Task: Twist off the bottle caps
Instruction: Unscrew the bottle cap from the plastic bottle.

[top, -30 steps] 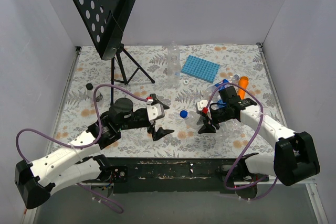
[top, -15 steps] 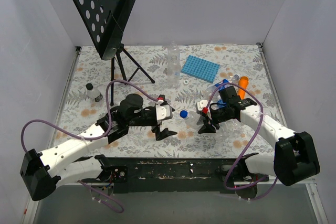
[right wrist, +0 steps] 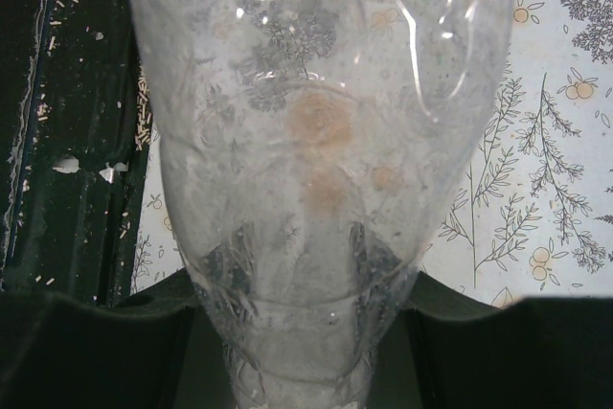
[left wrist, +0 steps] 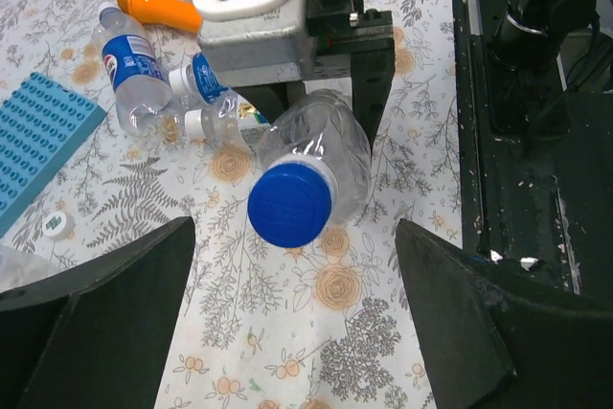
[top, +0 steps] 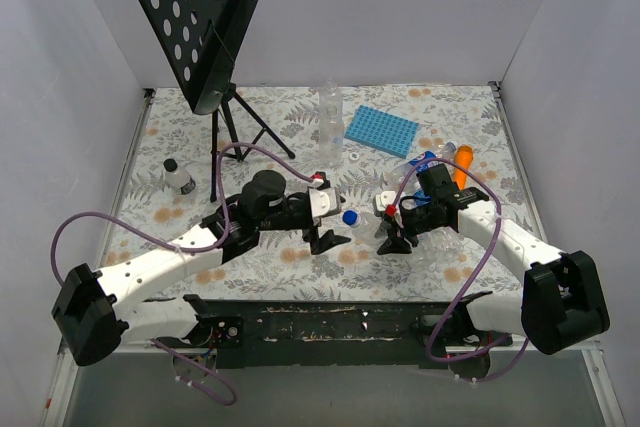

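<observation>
- Two end effectors meet near the front middle of the flowered worktop (top: 450, 112) in the overhead view. The right end effector (top: 390, 228) is clamped on a clear bottle (top: 368, 221), whose blue cap (top: 350, 217) points toward the other arm. The left end effector (top: 333, 225) stands wide, just beside that cap. Farther back sit a blue tray (top: 381, 130), an orange stick (top: 463, 163), an upright bottle (top: 330, 122) and a black music stand (top: 205, 27).
- From the left wrist, the blue cap faces the camera in the gap between the two spread fingers (left wrist: 105, 313), touching neither. Behind it the right end effector's jaws pinch the bottle's body. Labelled bottles (left wrist: 129, 69) lie heaped beside the orange stick, and a loose white cap (left wrist: 57, 225) lies near the tray.
- From the right wrist, the crinkled clear bottle fills nearly everything, squeezed between the dark fingers (right wrist: 86, 352) along the bottom edge, with the flowered worktop showing through the plastic.
</observation>
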You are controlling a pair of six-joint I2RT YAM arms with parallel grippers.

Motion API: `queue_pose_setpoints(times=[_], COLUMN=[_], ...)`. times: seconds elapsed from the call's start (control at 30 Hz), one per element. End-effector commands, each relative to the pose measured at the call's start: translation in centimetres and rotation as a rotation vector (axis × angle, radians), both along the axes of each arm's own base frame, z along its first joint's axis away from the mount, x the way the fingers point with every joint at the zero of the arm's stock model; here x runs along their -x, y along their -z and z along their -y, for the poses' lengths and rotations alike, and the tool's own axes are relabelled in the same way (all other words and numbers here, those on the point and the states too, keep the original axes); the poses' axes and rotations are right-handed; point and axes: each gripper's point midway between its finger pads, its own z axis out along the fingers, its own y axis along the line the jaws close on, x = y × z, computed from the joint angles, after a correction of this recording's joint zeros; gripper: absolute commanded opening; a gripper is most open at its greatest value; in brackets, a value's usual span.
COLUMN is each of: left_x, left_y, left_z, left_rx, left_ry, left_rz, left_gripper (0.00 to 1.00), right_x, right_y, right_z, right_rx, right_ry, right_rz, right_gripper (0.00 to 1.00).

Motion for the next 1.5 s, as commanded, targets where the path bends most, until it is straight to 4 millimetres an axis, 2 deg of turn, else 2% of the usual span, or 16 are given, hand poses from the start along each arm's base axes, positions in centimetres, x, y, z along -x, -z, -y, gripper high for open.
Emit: queue_pose_setpoints(times=[0.0,0.37,0.57,0.63,0.67,0.8,0.97,1.03,1.13,1.27,1.47], left_x=[-0.6,-0.2,-0.1,-0.2,-0.2,-0.3,-1.2,-1.9,-1.7,-2.1,-3.2], left_y=[-2.3,-1.8,-2.0,-2.2,-2.3,-3.1,-4.6,-4.5,-3.9,-2.5,-2.3], left_z=[1.3,2.1,2.0,2.1,2.1,2.3,1.6,1.3,1.8,2.2,1.3], left_rx=[0.051,0.04,0.056,0.057,0.057,0.077,0.189,0.227,0.197,0.134,0.147], left_ry=[0.018,0.057,0.031,0.009,-0.015,-0.133,-0.426,-0.548,-0.624,-0.684,-0.745], left_rz=[0.011,-0.051,-0.107,-0.161,-0.208,-0.468,-0.877,-1.022,-1.193,-1.224,-1.153], left_gripper=[0.81,0.49,0.17,0.03,0.0,0.0,0.0,0.0,0.0,0.0,0.0], right_x=[0.2,0.2,0.2,0.2,0.2,0.1,0.2,0.2,0.3,0.1,0.1], right_y=[-0.7,-0.8,-0.6,-0.6,-0.6,-0.5,-0.6,-0.5,-0.4,-0.2,-0.2], right_z=[-0.4,-0.4,-0.4,-0.3,-0.3,-0.3,-0.3,-0.4,-0.4,-0.3,-0.3], right_rx=[-0.031,-0.03,-0.027,-0.026,-0.026,-0.024,-0.027,-0.026,-0.025,-0.018,-0.016], right_ry=[-0.023,-0.023,-0.022,-0.021,-0.022,-0.021,-0.022,-0.022,-0.025,-0.019,-0.019], right_rz=[0.014,0.016,0.014,0.013,0.014,0.012,0.014,0.011,0.0,0.0,-0.003], right_gripper=[0.06,0.06,0.06,0.06,0.06,0.06,0.06,0.06,0.06,0.06,0.06])
